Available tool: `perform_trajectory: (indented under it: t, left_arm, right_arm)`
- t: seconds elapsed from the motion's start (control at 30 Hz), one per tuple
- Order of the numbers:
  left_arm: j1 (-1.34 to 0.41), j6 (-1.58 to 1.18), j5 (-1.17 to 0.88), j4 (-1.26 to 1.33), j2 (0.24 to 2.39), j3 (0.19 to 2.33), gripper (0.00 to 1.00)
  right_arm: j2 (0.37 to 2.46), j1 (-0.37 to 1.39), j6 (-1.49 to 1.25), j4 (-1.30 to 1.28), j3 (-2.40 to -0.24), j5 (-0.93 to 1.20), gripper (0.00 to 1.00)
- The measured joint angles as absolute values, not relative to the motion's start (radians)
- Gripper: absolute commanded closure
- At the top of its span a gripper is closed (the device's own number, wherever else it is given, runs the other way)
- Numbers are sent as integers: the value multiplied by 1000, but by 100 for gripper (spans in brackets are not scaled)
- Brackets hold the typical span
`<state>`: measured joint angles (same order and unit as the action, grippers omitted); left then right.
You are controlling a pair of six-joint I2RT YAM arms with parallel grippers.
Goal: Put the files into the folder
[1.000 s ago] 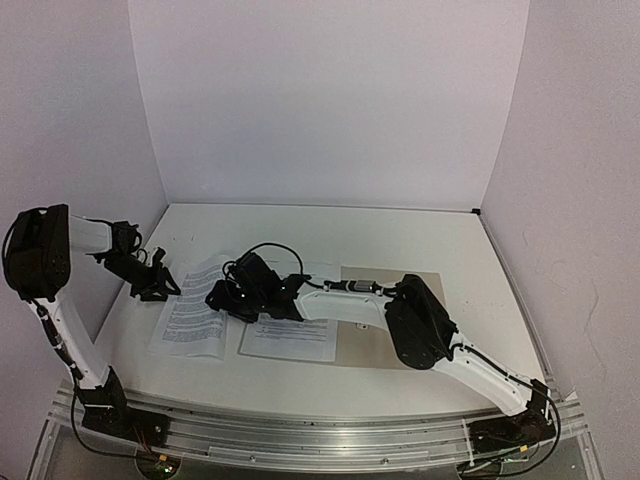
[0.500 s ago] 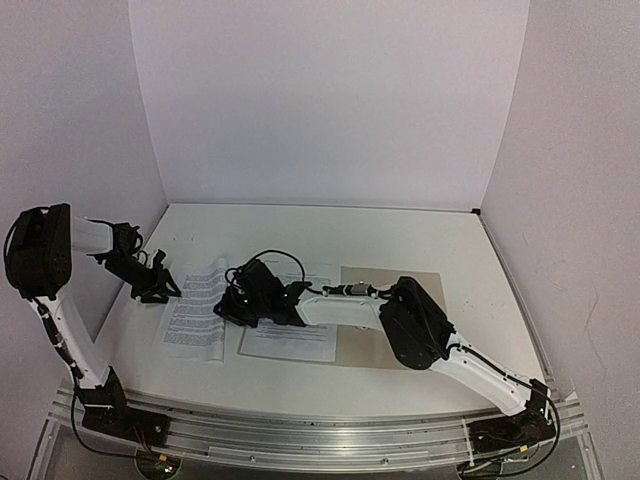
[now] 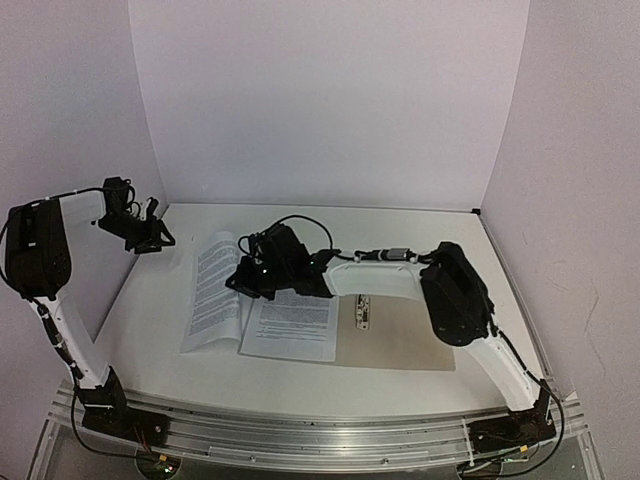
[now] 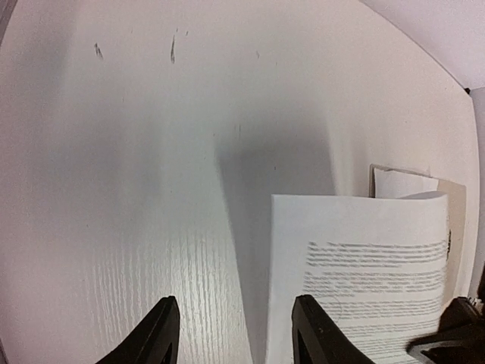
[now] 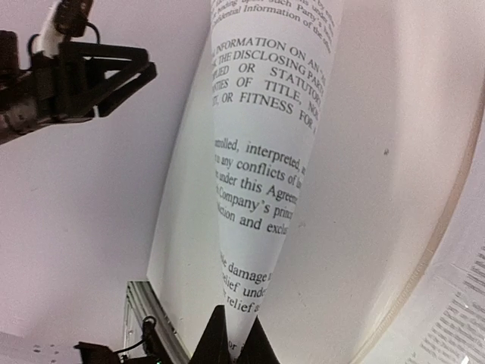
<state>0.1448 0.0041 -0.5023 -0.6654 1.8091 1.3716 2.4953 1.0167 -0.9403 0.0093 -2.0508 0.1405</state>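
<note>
The right gripper (image 3: 252, 278) is pinched shut on the folder-side long edge of one white text-printed paper sheet (image 3: 212, 290). It raises that edge, so the page bows upward just left of the thin tan card folder (image 3: 405, 335). The page's opposite edge is also raised off the white table (image 3: 400, 235). Its long axis runs away from the arm bases, roughly parallel to the folder's spine with its small metal clip (image 3: 362, 312), and the print lines cross it. A second white printed sheet (image 3: 290, 325) lies flat in the same orientation, on the open folder's left half. The left gripper (image 4: 236, 340) hangs spread apart and empty, well left of the folder. Paper this light and limp will likely sag and flutter. An edge pinch suits it, though a corner may fold or slip if dragged quickly.
</note>
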Motion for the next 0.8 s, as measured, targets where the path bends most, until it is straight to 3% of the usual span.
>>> perform_trajectory:
  t: [0.2, 0.5, 0.63, 0.8]
  left_arm:
    - [104, 26, -488, -663, 1807, 1415, 44]
    - [-161, 63, -454, -664, 1817, 1439, 44]
    - [-286, 74, -427, -654, 1861, 1488, 44]
    - [-447, 78, -403, -641, 1937, 1530, 43]
  right_arm:
    - [2234, 935, -896, 48, -1848, 205, 96]
    - [1754, 692, -811, 42, -1339, 284, 96]
    - [1540, 517, -766, -38, -1139, 308, 96]
    - [1417, 359, -644, -241, -1055, 321, 96]
